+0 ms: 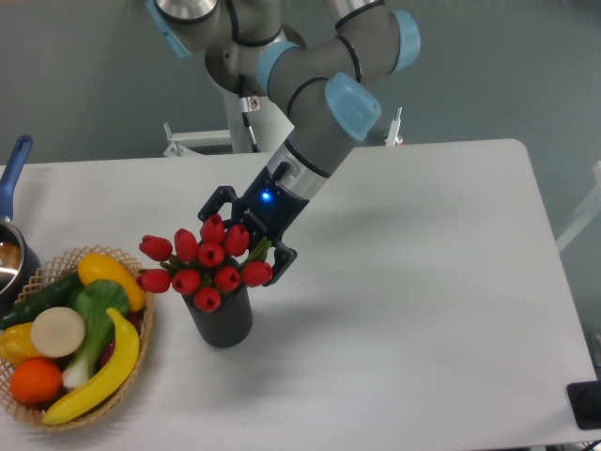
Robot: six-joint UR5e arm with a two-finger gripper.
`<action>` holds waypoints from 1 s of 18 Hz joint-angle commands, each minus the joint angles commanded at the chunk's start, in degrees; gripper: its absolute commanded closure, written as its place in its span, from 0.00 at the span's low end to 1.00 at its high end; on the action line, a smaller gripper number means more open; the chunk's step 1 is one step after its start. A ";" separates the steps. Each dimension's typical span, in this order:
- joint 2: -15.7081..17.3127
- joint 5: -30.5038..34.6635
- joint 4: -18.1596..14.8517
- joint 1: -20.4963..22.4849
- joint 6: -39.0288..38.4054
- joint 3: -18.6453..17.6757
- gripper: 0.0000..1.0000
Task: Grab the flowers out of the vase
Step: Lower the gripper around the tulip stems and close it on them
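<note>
A bunch of red tulip flowers (199,262) stands in a short dark ribbed vase (223,319) left of the table's middle. My gripper (246,229) reaches in from the upper right, just behind the buds. It is open, with one black finger (210,200) above the bunch's back left and the other finger (285,255) beside its right side. The buds hide the stems and the space between the fingers. I cannot tell whether the fingers touch the stems.
A wicker basket (120,256) of fruit and vegetables sits at the left front, close to the vase. A metal pot (11,256) with a blue handle (13,165) stands at the left edge. The white table (423,282) stretches away to the right.
</note>
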 joint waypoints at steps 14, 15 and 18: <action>0.35 -2.45 -0.09 0.70 -0.26 -0.44 0.53; 0.44 -2.90 -0.09 0.70 -0.26 -0.44 0.53; 0.44 -3.43 -0.09 0.70 -0.26 -0.53 0.53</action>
